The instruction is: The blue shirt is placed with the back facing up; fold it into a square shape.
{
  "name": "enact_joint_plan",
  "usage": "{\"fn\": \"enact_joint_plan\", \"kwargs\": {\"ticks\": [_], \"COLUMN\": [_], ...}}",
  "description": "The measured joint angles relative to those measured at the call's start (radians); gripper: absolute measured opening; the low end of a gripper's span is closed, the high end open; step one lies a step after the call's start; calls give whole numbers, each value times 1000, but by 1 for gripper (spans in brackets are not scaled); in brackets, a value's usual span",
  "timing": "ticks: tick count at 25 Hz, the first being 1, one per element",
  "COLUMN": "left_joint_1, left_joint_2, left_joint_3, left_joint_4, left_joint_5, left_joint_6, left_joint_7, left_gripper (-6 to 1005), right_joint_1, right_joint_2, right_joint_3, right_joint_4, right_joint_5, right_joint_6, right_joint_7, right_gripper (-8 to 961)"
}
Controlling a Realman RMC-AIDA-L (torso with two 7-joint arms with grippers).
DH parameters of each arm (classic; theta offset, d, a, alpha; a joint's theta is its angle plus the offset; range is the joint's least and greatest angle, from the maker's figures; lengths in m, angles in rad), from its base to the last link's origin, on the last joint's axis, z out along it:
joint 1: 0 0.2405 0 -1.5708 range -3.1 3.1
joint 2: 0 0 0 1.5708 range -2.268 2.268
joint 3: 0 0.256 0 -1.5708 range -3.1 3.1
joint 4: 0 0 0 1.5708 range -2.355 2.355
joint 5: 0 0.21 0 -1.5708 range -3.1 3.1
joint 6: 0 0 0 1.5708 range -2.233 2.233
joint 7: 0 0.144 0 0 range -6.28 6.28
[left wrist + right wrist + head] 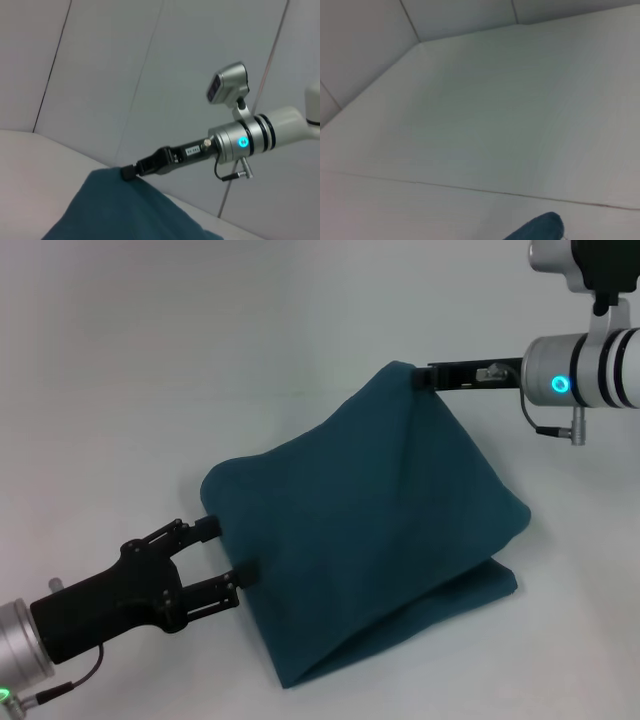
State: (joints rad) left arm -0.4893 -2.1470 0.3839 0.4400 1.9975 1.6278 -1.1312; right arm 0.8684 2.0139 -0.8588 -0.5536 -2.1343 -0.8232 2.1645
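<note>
The blue shirt [370, 530] lies on the white table as a folded teal bundle, plain side showing. Its far corner is pulled up off the table into a peak. My right gripper [422, 377] is shut on that raised corner, reaching in from the right. The left wrist view shows the same grip, with the right gripper [129, 172] pinching the shirt [125, 215] at its tip. My left gripper [227, 552] is well above the shirt's near left edge, open, its fingertips [207, 529] hovering above the cloth. The right wrist view catches only a scrap of the shirt [540, 229].
The white table [150, 390] spreads around the shirt on all sides. Pale wall panels [125, 75] stand behind it. No other objects are in view.
</note>
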Motion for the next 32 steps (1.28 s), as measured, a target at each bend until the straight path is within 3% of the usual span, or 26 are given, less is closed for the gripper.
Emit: {"fn": "enact_joint_plan", "kwargs": {"ticks": [5, 9, 12, 15, 23, 28, 32], "left_joint_1": [-4, -7, -7, -7, -12, -14, -14], "left_joint_2": [-3, -7, -9, -9, -11, -13, -14], "left_joint_3": [0, 2, 6, 7, 7, 8, 9], "left_joint_4": [-2, -3, -3, -3, -2, -3, -3], "left_joint_5": [-2, -2, -2, -2, -2, -2, -2], "left_joint_6": [0, 0, 0, 0, -1, 0, 0], "left_joint_7": [-4, -6, -6, -6, -6, -5, -4], "left_gripper": [892, 892, 891, 891, 892, 892, 892], "right_joint_1": [-24, -62, -125, -174, -362, -405, -417], "right_joint_2": [3, 27, 44, 44, -6, -46, -66], "right_joint_3": [-7, -1, 34, 51, 68, 107, 109], "right_joint_4": [29, 31, -19, -58, -164, -157, -152], "right_joint_5": [-22, -26, 19, 67, 214, 200, 162], "right_joint_6": [39, 78, 87, 67, -294, -485, -527], "right_joint_7": [-1, -40, -93, -95, -105, -66, -16], "right_gripper": [11, 10, 57, 196, 504, 609, 693]}}
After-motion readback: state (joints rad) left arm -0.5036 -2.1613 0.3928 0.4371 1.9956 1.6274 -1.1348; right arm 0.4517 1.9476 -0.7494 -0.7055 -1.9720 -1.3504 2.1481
